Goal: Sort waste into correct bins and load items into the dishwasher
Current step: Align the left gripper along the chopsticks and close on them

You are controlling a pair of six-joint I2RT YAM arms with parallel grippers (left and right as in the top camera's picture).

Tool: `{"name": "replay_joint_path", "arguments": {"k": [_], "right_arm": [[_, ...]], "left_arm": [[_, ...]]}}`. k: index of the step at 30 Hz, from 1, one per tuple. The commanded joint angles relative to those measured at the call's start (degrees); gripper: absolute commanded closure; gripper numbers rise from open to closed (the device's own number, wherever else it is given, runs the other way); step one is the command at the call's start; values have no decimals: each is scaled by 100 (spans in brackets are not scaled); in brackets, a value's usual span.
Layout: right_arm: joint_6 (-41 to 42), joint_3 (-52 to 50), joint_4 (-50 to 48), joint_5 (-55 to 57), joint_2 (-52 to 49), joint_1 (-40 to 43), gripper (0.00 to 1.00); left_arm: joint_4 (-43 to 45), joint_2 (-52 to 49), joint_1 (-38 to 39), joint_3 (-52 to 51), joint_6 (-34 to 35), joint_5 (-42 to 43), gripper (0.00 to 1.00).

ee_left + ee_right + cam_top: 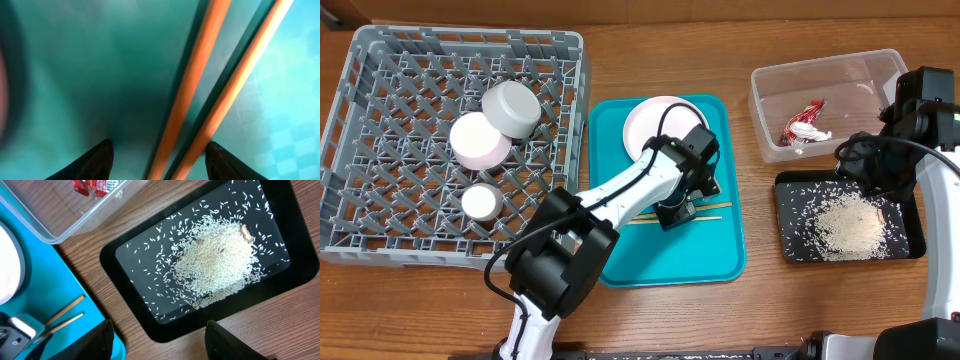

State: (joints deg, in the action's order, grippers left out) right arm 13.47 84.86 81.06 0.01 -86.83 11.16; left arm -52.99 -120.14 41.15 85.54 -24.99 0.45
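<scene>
1. Where the desk's left edge runs, the dish rack [390, 150] holds the grey bowl [511, 108], pink bowl [479, 140] and cup [480, 202].
2. Mid-desk, the teal tray [720, 250] carries the plate [645, 125] and the chopsticks [187, 90]; the left fingers [97, 162] stand wide, straddling both sticks.
3. Toward the right edge, the clear tub [860, 75] holds the wrapper [805, 128]; rice [845, 225] lies in the black tray [908, 238], with the right fingers [100, 342] spread wide by its rim.

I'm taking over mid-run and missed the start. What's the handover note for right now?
Left pincer: open, straddling both chopsticks on the teal tray.
Right pincer: open, empty, above the black tray's edge.
Done: grey bowl, pink bowl and white cup in the dish rack; wrapper in the clear tub; rice in the black tray.
Left: chopsticks and white plate, both on the teal tray, go into the rack.
</scene>
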Motion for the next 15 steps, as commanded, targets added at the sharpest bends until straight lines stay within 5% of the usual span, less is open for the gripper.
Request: {"name": "replay_joint_path", "arguments": {"k": [1,5,9,15], "right_arm": [[4,136,-15,35,120,11,40],[4,136,-15,35,120,11,39],[4,136,-13,35,120,11,39],[4,136,-11,35,120,11,39]], "left_arm": [[98,-50,-31,-352,35,66,39],[79,-50,-31,-525,33,59,46],[76,-50,-31,-649,37,61,70],[52,-50,-28,-662,37,50,87]]}}
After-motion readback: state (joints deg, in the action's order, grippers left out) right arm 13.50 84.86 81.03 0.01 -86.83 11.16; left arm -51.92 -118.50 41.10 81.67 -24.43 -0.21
